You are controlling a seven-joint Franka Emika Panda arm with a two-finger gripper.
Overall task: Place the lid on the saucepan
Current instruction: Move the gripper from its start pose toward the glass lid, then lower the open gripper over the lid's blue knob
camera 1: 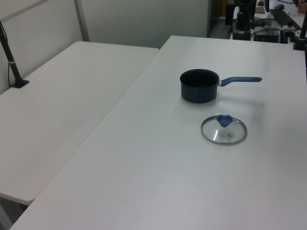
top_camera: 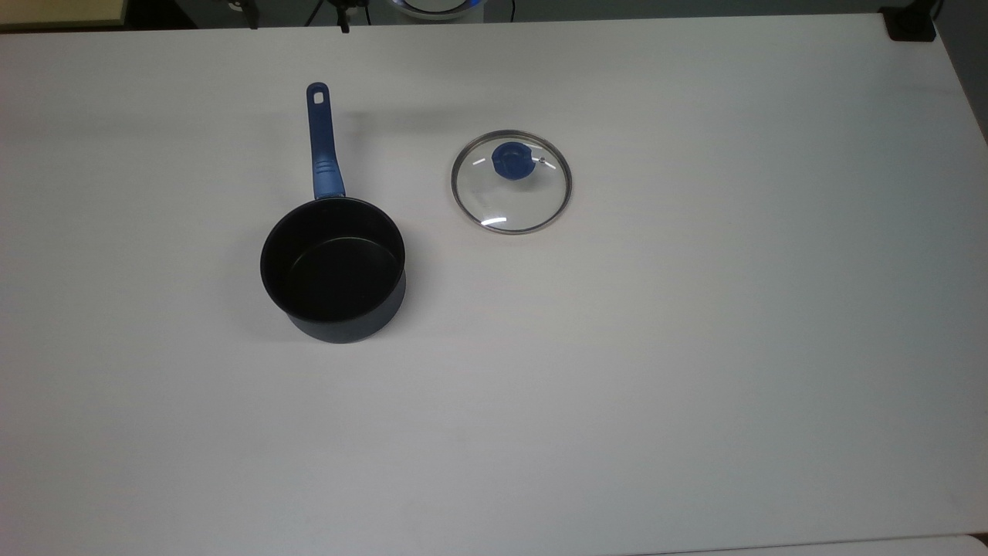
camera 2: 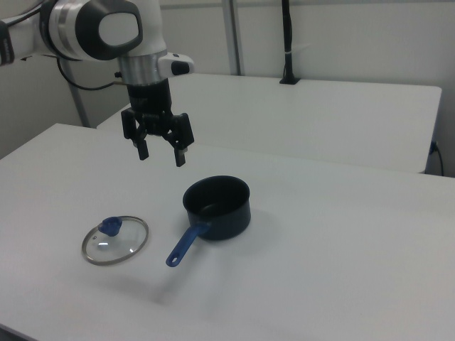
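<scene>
White counter (top_camera: 695, 347), matte and bare apart from two items; a second white counter (camera 1: 62, 96) adjoins it at the left view's left, with pale partition walls behind.

Item 1 — the saucepan (top_camera: 333, 266). Small, round, dark navy outside, black inside. Stands upright and uncovered. Long straight blue handle (top_camera: 322, 139) with a hole at its end, pointing toward the top view's upper edge. Appears empty.

Item 2 — the lid (top_camera: 511, 181). Round clear glass with a metal rim, blue centre knob (top_camera: 512, 161) facing up, small vent beside the knob. Lies flat on the counter to the top view's right of the saucepan, apart from it and level with the handle rather than the bowl. In the right view the lid (camera 2: 114, 239) sits at the right view's left of the saucepan (camera 2: 217, 205).

Item 3 — the gripper (camera 2: 161, 154). Black two-finger unit on a white arm (camera 2: 106, 28), hanging high above the counter with fingers pointing down, set wide apart and holding nothing. In the right view it sits above and between lid and saucepan.

Status: approach step; the lid is not yet grasped. Judged next move: travel over the lid, centre the fingers on either side of the knob, descend and close on it. The knob is small and the glass around it smooth, so a centred, level grasp looks necessary before lifting and carrying across to the saucepan rim.
</scene>
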